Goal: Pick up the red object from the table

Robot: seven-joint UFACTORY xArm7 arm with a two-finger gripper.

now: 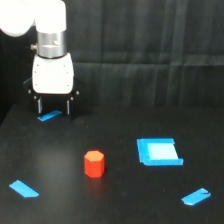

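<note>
We see the arm cut off at the top of the view. Its gripper [53,107] hangs with fingers parted, holding nothing, over the table [115,195]. The red object [94,163] stands upright, long axis vertical, well apart from the gripper, toward the front.

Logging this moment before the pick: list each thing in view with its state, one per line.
gripper: open, fingers pointing down, holding nothing, at the exterior view's upper left
red object: upright on the table, not gripped, apart from the gripper
blue square piece: lying flat
blue tape strips: flat on the table
</note>
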